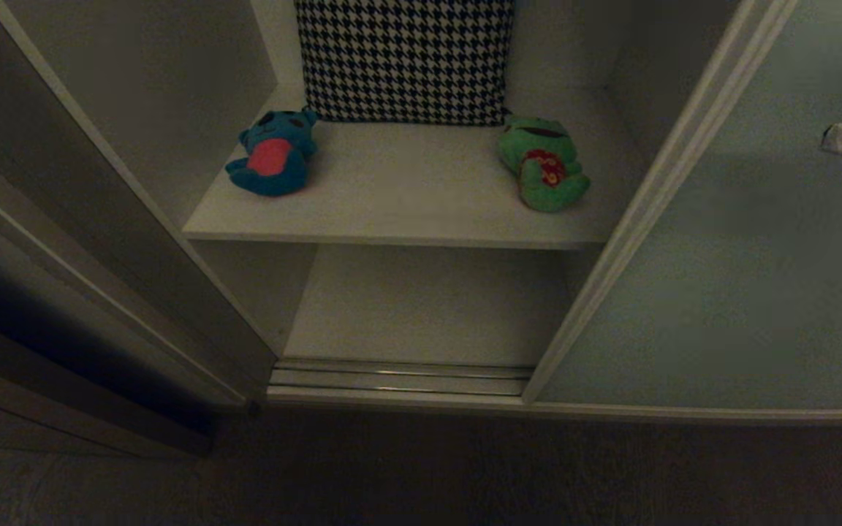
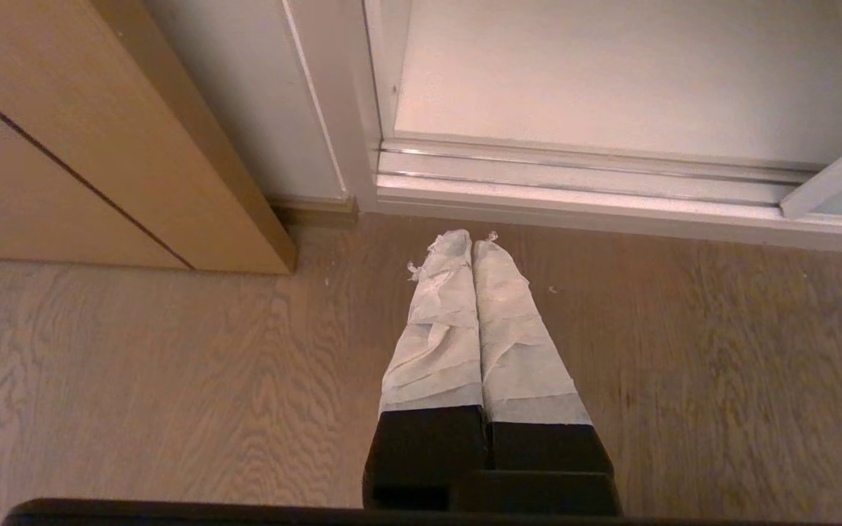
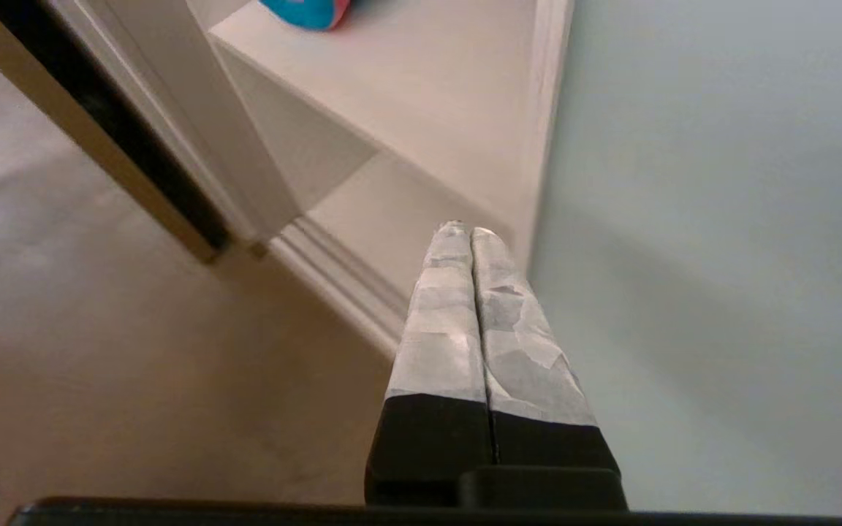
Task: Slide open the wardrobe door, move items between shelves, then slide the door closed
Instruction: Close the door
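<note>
frog (image 1: 544,164) and bear (image 1: 272,151) lie on the upper shelf (image 1: 406,212), left of the slid-aside door (image 1: 728,292), where the right tool (image 3: 463,232), pressed together and empty, is nearer the frog.

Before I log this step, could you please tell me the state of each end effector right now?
Left end effector: closed, empty, low over the wooden floor.
Right end effector: closed, empty, in front of the sliding wardrobe door.
</note>
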